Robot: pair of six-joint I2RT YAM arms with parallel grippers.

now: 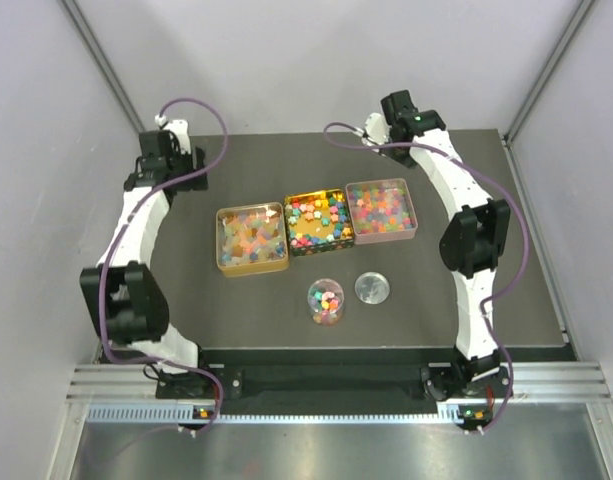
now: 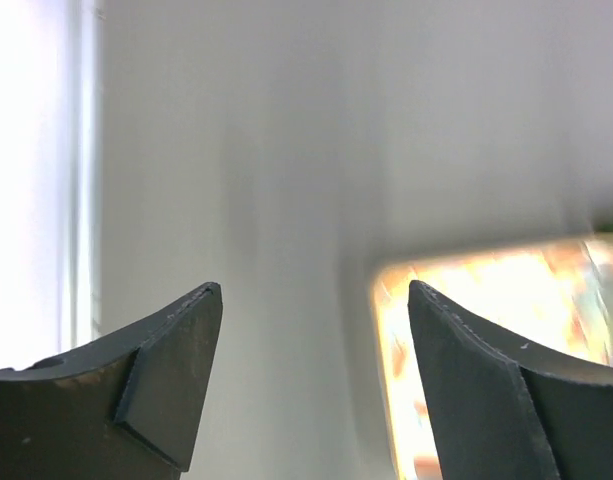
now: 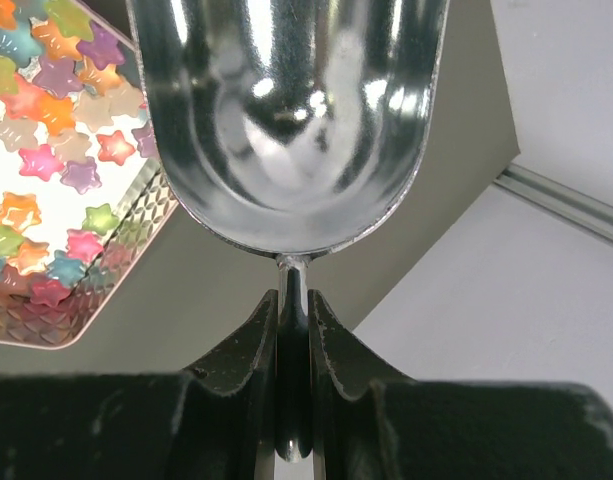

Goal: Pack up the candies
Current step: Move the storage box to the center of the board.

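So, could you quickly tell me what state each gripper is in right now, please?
Left gripper: open, empty.
Right gripper: closed on the handle of the metal scoop.

The dark table (image 1: 286,165) bears a gold tray (image 1: 252,269), middle tray (image 1: 323,249) and pink tray (image 1: 386,238), touching in a row. Near them stand a clear jar (image 1: 325,319) of candies (image 1: 326,298) and a silver lid (image 1: 373,288).

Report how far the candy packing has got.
Done: the small clear round jar already holds mixed-colour candies. In hand: the right gripper, jaws shut, holds an empty shiny metal scoop; the left gripper is open, holding nothing. Left: more scooping perhaps, and the round silver lid lies beside the jar, not on it.
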